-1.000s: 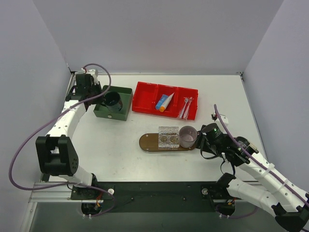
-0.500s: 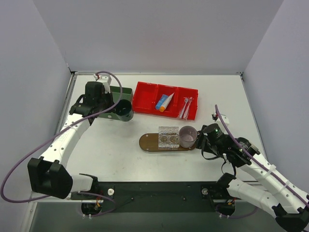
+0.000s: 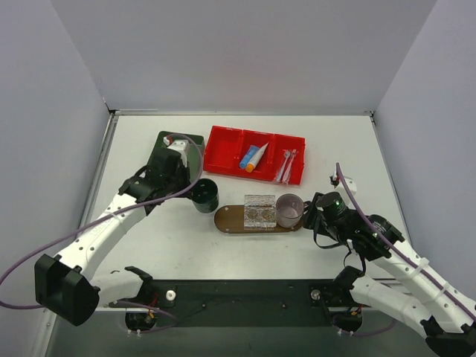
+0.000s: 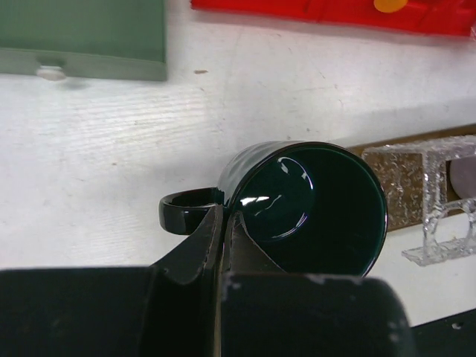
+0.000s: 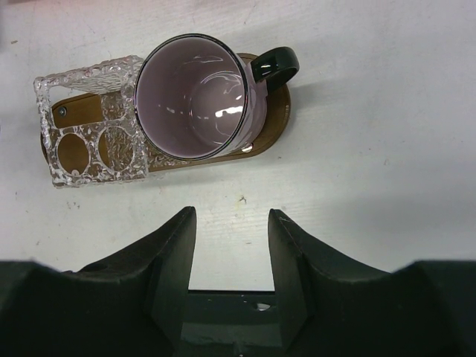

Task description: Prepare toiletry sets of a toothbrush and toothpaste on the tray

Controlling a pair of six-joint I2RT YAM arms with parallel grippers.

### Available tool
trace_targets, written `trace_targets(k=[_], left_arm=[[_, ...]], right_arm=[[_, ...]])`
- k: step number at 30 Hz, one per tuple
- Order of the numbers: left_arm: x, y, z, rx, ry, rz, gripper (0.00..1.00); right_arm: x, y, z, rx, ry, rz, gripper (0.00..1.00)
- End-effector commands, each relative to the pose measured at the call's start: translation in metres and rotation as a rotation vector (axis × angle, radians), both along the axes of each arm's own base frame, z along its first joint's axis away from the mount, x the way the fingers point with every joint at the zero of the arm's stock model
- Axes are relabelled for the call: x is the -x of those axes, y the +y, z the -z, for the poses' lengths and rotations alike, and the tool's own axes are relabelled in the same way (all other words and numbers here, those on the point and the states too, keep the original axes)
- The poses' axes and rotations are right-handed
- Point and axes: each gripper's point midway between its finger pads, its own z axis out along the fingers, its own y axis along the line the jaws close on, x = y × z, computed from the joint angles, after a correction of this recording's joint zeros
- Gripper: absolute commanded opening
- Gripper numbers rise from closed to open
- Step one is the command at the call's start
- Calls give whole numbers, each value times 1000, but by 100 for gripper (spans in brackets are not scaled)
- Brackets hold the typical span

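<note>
My left gripper (image 3: 195,190) is shut on the rim of the dark green mug (image 3: 206,195), holding it just left of the oval brown tray (image 3: 227,220). In the left wrist view the mug (image 4: 312,204) fills the middle, the jaws pinching its wall beside the handle. The translucent pink mug (image 3: 289,210) stands on the tray's right end, next to a clear textured holder (image 3: 259,210). My right gripper (image 3: 316,216) is open and empty just right of the pink mug (image 5: 195,97). A blue tube, a white tube with an orange cap and pale toothbrushes (image 3: 286,165) lie in the red bin.
The red three-compartment bin (image 3: 223,145) sits at the back centre. The green square box (image 3: 192,145) stands left of it, partly behind my left arm. A black rail runs along the table's near edge.
My left gripper has carried the dark green mug out of the green box, rightward and nearer, to just left of the tray. The right arm has barely moved.
</note>
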Motion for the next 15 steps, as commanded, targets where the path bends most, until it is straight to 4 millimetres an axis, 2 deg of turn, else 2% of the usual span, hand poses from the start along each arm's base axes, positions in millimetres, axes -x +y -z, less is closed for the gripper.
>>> trace_targets(k=[1, 4, 7, 9, 15], left_arm=[[4, -31, -33, 124, -91, 3, 0], [11, -46, -34, 139, -90, 19, 0], [15, -55, -26, 123, -75, 30, 0], [17, -59, -18, 124, -50, 31, 0], [22, -69, -9, 124, -35, 35, 0]], right_arm=[[-3, -8, 6, 29, -21, 28, 39], [-3, -10, 8, 38, -17, 32, 40], [-4, -10, 6, 41, -22, 33, 39], [-5, -11, 4, 43, -30, 32, 39], [-4, -13, 3, 38, -42, 34, 39]])
